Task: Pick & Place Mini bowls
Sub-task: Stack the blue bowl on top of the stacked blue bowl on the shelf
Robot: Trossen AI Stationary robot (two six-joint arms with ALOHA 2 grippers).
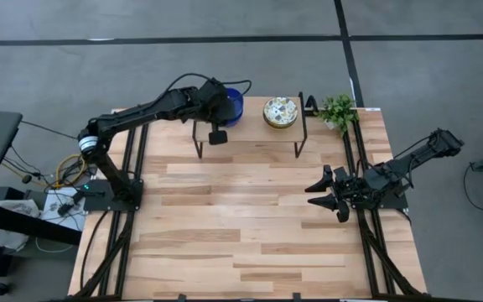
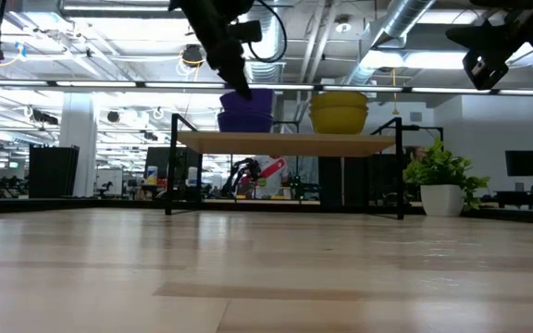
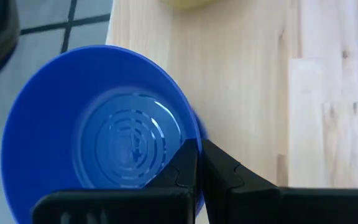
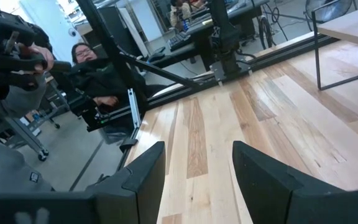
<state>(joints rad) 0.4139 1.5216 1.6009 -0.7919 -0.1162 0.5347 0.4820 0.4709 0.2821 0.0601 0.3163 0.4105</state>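
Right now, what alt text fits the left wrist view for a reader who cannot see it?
The left gripper, fingers shut, pinches the rim of a glossy blue mini bowl seen from above, with ring ridges in its bottom. The bowl sits at the edge of a light wooden shelf, grey floor beyond.

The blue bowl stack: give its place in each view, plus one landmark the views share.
High view: blue bowl stack at the shelf's left end, partly under the left end effector.
Low view: left on the shelf, beside the yellow-looking stack.
Left wrist view: the blue bowl fills the picture's left, rim pinched by the shut fingers.
Right wrist view: not in it.
Shared landmark: the wooden shelf.
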